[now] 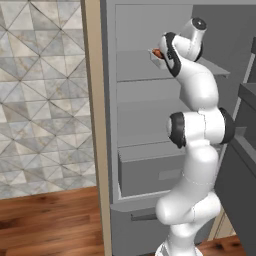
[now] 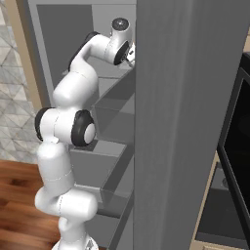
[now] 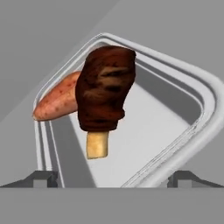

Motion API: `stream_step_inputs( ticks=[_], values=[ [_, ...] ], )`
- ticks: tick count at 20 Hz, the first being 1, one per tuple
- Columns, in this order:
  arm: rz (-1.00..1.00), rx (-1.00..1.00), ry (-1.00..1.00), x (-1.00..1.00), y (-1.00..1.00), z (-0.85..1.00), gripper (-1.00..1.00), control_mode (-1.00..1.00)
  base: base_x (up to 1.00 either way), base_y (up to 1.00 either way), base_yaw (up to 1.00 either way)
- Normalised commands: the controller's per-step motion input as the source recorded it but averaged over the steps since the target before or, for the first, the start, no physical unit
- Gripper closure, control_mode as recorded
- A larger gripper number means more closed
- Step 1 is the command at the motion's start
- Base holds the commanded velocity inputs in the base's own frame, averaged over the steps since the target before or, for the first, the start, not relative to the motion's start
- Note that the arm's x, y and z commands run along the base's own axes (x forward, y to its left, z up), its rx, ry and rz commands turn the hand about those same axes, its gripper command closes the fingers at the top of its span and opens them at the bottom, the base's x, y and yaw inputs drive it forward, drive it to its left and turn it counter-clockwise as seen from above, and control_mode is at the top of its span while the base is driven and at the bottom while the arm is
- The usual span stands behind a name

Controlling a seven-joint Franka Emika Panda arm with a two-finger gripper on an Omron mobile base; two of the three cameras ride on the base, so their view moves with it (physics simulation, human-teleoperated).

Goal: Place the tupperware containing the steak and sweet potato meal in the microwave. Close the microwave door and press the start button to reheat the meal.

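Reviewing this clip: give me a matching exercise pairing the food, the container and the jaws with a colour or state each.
Things:
1. dark brown steak with a pale bone end
2. orange-red oblong sweet potato
3. translucent grey-white rimmed tupperware tray
4. gripper jaws

States:
A. spread wide, nothing between them
B. holds both foods
C. lies behind the meat
D. stands in front in the hand view

Pairs: 1-D, 2-C, 3-B, 4-A

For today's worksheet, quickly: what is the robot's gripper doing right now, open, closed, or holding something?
Gripper: open, holding nothing; its fingertips stand wide apart, one at each side of the translucent grey-white rimmed tupperware tray.
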Motion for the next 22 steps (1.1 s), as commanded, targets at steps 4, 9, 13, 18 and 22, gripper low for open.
stream_step_inputs(
  ticks=[4, 9, 13, 18, 22],
  values=[
    [0.0, 0.0, 0.0, 0.33, 0.0, -0.22, -1.0, -1.0, 0.0, 0.0, 0.0],
    [0.0, 0.0, 0.0, 0.31, 0.0, -0.22, -1.0, -1.0, 0.0, 0.0, 0.0],
    [0.0, 0.0, 0.01, 0.32, 0.0, -0.22, -1.0, -1.0, 0.0, 0.0, 0.0],
    [0.0, 0.0, 0.01, 0.33, 0.0, -0.21, 1.0, -1.0, 0.0, 0.0, 0.0],
    [0.0, 0.0, 0.02, 0.15, 0.0, -0.17, 1.0, -1.0, 0.0, 0.0, 0.0]
  ],
)
